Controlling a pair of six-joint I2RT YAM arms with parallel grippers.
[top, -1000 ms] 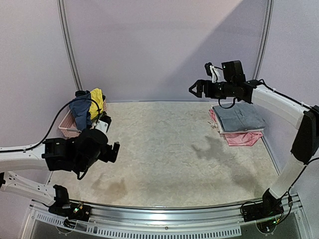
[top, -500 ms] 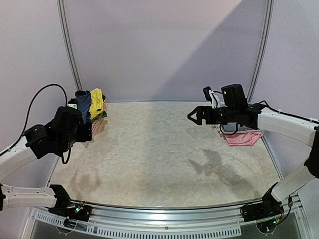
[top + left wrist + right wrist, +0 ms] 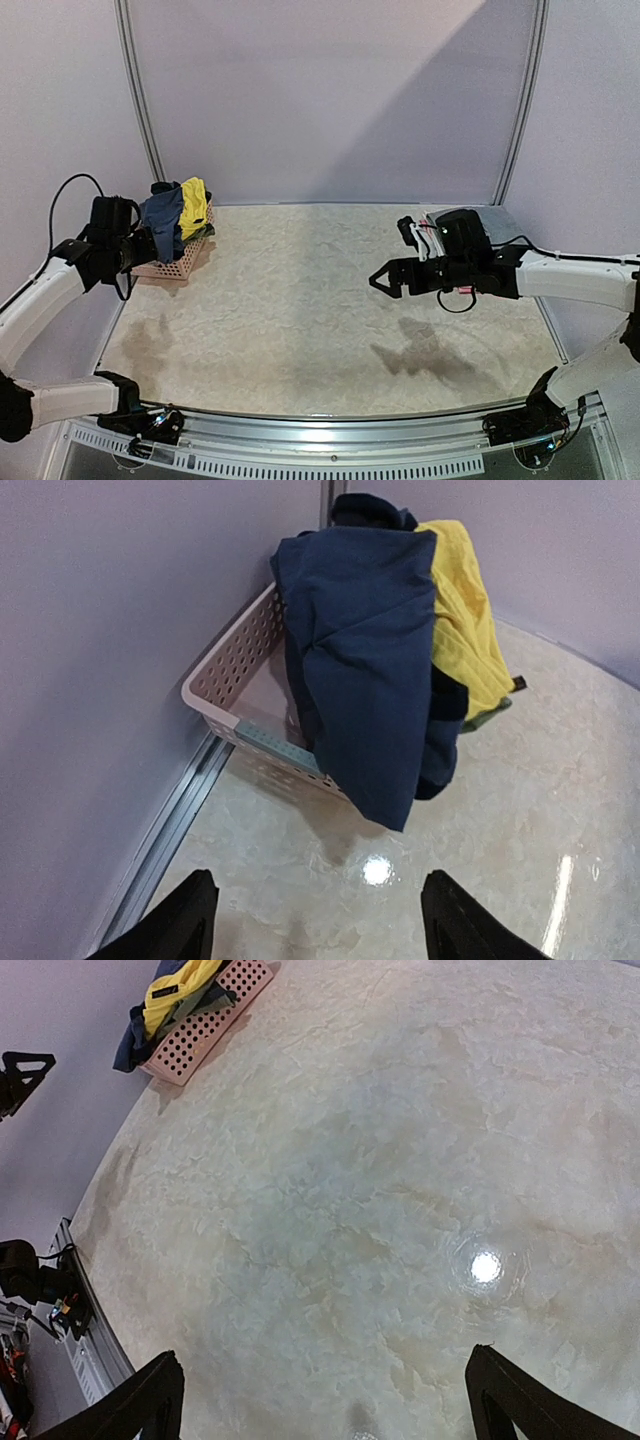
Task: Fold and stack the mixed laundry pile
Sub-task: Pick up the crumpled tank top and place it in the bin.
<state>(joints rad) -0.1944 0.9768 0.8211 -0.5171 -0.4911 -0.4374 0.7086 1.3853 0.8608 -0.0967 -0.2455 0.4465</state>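
At the left edge of the overhead view, the left tool [image 3: 148, 244] is held level with the pink lattice basket [image 3: 165, 267] and aimed at it. Its wrist view shows the left tool [image 3: 318, 880] with both fingers spread wide and nothing between them. Just beyond lies the unsorted part of the mixed laundry pile. A navy blue top [image 3: 365, 670] is draped over the basket [image 3: 240, 695] rim, its lower hem hanging down the outer wall near the tabletop [image 3: 480, 810], and a bright yellow garment [image 3: 460, 610] lies beside it toward the upper right of that frame. The hanging hem offers a free edge, so the released, basket-facing pose probably prepares a pinch on the navy cloth. Toward the middle right of the overhead view, the right tool [image 3: 380, 285] hovers above bare tabletop [image 3: 300, 300], likewise parted and empty in its wrist view [image 3: 325, 1360]. It is well apart from the basket and likely waits to help spread a garment. A grey cloth edge [image 3: 497, 213] shows behind the right arm; whatever else lies there is hidden.
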